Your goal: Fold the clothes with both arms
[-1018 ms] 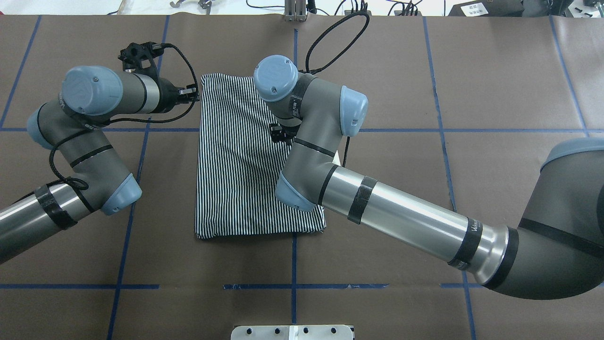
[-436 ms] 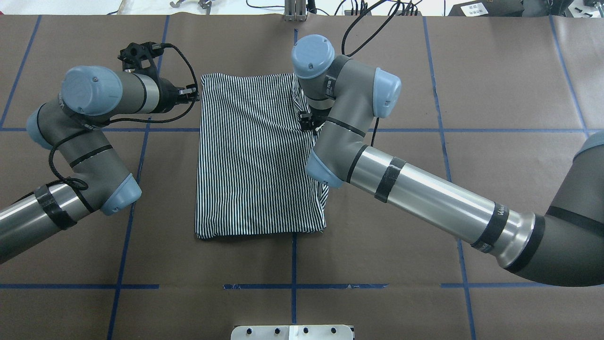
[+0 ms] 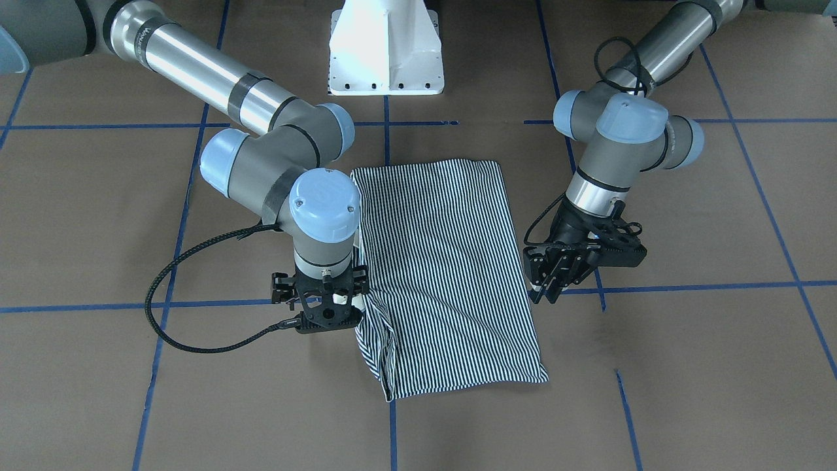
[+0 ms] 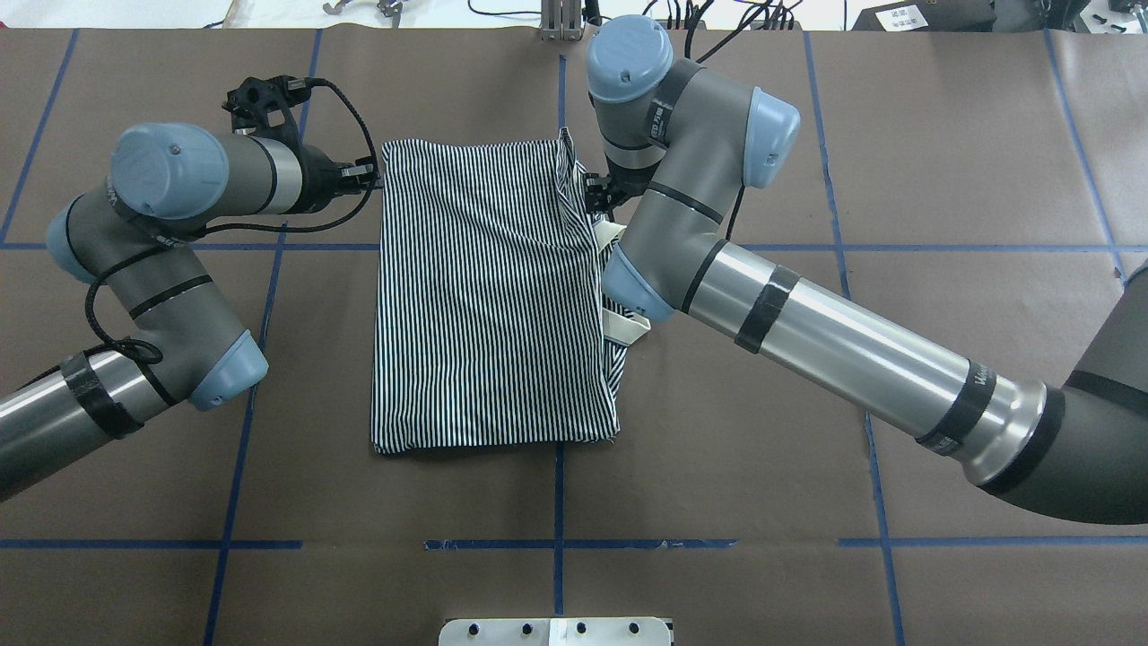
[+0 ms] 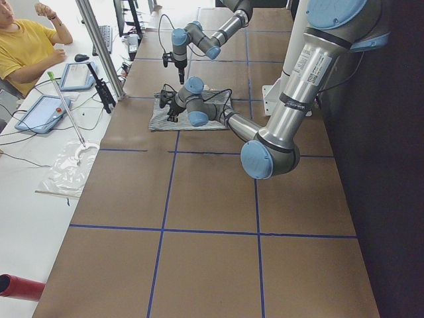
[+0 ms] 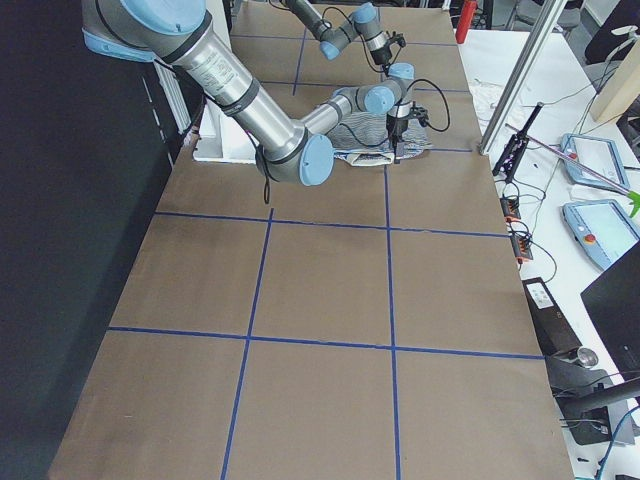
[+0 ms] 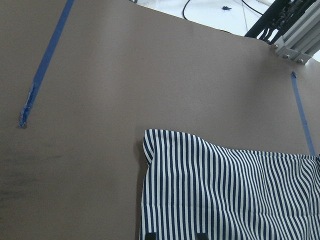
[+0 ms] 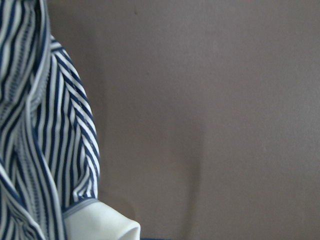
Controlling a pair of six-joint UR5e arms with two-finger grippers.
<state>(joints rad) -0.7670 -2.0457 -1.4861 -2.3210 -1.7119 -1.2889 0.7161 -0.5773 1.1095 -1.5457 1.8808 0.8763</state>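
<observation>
Folded into a striped rectangle, the shirt lies at the middle of the brown table in front of you, with both arms reaching in at its long edges. The left gripper sits low at the shirt's corner farthest from the robot's base, just beside the cloth. Your left wrist view shows its two fingertips parted over the striped edge, with nothing between them.

The right gripper points straight down at the opposite long edge. There the fabric stands up in a ridge, and a strip of cream collar peeks out from under the top layer. You cannot tell whether its jaws are closed or have hold of the cloth. The wrist hides them, and the right wrist view gives you only bunched stripes, a cream corner and bare table.

Blue tape lines cross the table. A person in a yellow top sits at the side bench.
</observation>
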